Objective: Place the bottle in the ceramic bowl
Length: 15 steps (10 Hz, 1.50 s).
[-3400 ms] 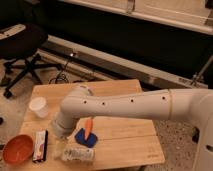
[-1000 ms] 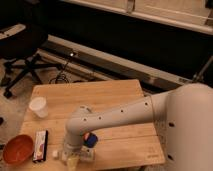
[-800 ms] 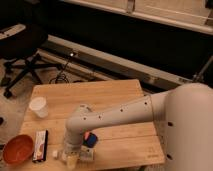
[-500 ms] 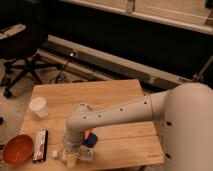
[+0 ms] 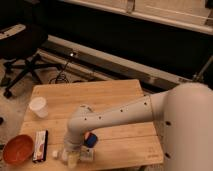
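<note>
Your end effector (image 5: 72,153) hung at the table's (image 5: 125,100) front edge, jaws spread wide around the bottle (image 5: 76,159), apparently not gripping yet. The bowl (image 5: 19,149) sat near the front-left corner. Next, you needed to close, lift and carry left.

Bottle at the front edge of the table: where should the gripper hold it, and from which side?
Take the bottle around the middle of its body, from straight above. It seems to lie on its side on the table, and the blue holder stands close behind it. The gripper hangs open right over it, near the front edge.
</note>
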Tool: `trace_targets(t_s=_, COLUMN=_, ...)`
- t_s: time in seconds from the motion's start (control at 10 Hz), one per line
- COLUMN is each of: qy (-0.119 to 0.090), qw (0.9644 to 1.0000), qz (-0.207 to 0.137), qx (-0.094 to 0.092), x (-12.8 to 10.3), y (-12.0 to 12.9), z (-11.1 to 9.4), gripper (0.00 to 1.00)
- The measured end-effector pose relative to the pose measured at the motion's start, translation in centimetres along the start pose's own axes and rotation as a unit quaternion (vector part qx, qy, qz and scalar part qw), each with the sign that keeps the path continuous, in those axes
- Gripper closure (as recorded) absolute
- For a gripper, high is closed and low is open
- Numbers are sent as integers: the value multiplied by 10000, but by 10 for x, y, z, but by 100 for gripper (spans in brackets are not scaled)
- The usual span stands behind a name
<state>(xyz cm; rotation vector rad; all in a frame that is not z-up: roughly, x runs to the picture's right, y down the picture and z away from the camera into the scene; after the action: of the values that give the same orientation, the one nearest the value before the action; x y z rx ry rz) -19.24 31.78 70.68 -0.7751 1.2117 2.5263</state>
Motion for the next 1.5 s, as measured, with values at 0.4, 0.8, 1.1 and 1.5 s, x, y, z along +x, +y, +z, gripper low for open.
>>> trace_targets(t_s=0.4, qy=82, qw=9999, qz=-98, qx=-8, x=2, y=-3, z=3, gripper=53)
trace_targets(t_s=0.8, qy=121, qw=9997, qz=-212, qx=64, x=4, y=-4, z=4, gripper=89)
trace_targets(t_s=1.1, qy=120, qw=9995, qz=-263, qx=132, x=5, y=-5, z=4, gripper=90)
trace_targets(t_s=1.5, qy=113, qw=9992, qz=-324, qx=187, x=8, y=-2, z=4, gripper=90)
